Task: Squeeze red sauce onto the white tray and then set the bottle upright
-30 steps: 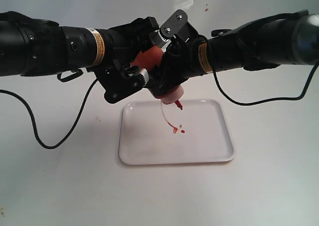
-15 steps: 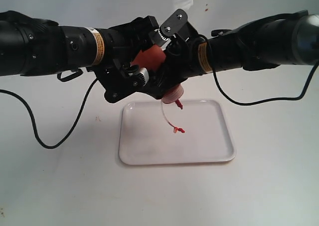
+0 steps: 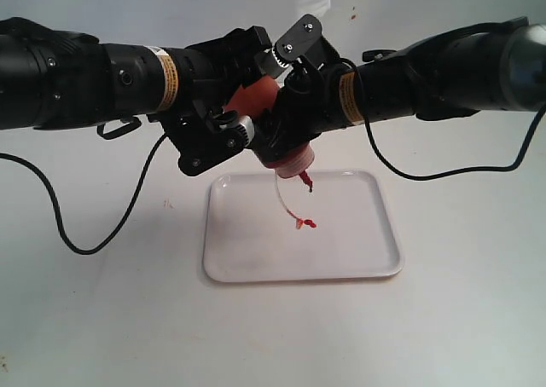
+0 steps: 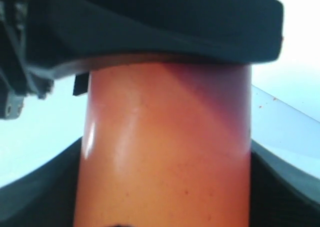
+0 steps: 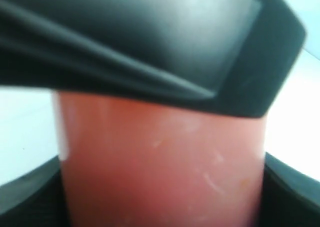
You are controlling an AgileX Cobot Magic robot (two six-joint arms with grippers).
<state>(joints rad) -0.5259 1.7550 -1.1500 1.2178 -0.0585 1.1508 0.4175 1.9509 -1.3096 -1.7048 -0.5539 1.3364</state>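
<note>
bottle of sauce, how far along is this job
Done: glossy red sauce drops lie on the flat white plastic tray. In hand: left gripper and right gripper both clamp the translucent red-orange squeeze bottle, nozzle down above it. Left: standing it upright.

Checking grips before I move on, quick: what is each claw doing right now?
Left claw: closed on the bottle.
Right claw: closed on the same bottle, which is tipped nozzle-down over the white tray.
</note>
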